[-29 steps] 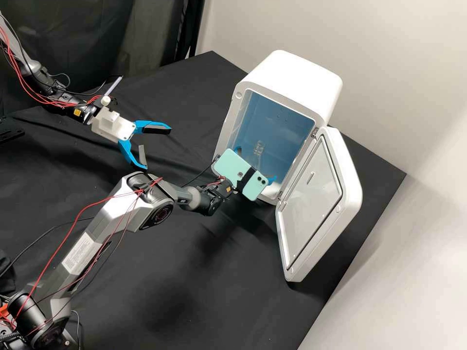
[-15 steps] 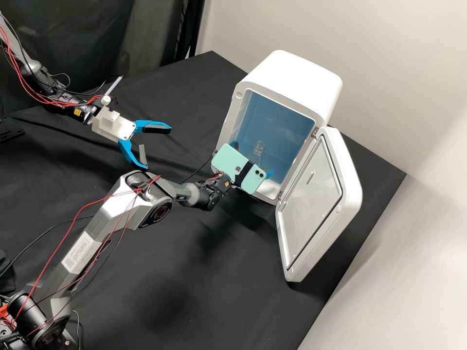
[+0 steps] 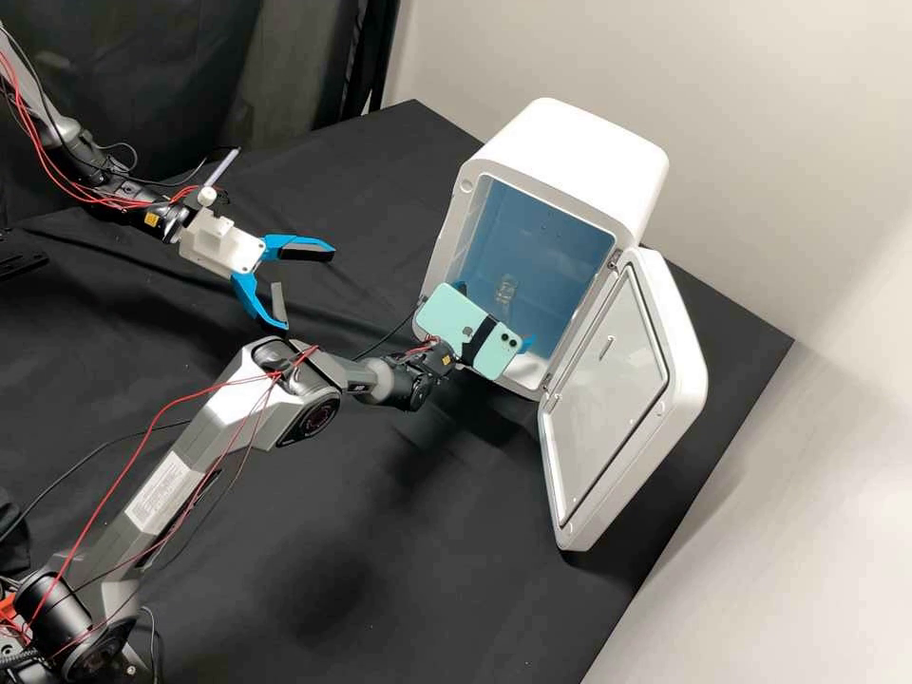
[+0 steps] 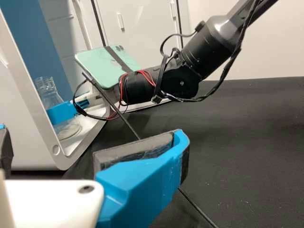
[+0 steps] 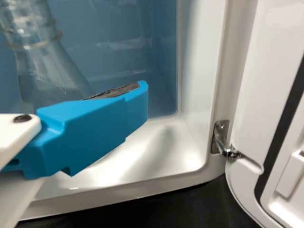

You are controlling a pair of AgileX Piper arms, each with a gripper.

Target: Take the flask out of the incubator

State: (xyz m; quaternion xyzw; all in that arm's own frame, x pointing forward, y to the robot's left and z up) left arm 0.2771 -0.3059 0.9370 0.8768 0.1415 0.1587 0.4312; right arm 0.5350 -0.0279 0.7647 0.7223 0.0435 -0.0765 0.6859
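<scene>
Flask (image 5: 42, 61): clear glass, smooth, glossy
Incubator (image 3: 570, 161): white plastic shell, glossy — inner walls smooth blue
Door (image 3: 617, 399): white plastic, glossy inner panel
Hinge (image 5: 221, 140): bright metal
Bench (image 3: 380, 532): black cloth, matt
Left gripper (image 3: 308, 288): smooth blue plastic finger (image 4: 142, 190) — dark, rough pad (image 4: 133, 151)

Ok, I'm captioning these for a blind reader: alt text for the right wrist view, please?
A blue finger sits inside the open incubator, in front of the base of a clear glass flask standing on its white floor. The door hinge shows at the opening's edge.
</scene>
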